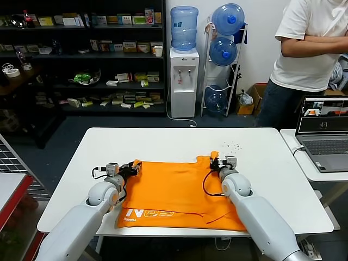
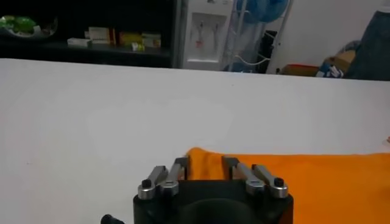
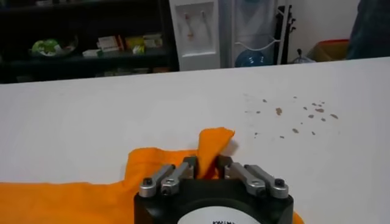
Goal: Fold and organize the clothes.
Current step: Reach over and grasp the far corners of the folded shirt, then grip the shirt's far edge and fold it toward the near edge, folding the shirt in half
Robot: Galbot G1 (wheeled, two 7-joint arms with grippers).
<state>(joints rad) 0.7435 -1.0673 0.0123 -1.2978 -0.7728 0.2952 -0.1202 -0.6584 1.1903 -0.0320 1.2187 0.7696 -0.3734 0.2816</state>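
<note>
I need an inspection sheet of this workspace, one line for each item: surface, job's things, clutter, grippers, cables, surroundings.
Surface: white rectangular table, with small dark specks near the far right.
Job's things: bright orange cotton T-shirt lying flat, pale lettering near the front edge.
Clutter: nothing seen on this table besides the specks.
Grippers: left gripper at the shirt's far left corner, fingers around the cloth edge; right gripper shut on a raised fold at the far right corner.
Cables: black cable looping along the right arm.
Surroundings: open grey laptop on a side table, white water dispenser, dark shelves, person in white T-shirt.
</note>
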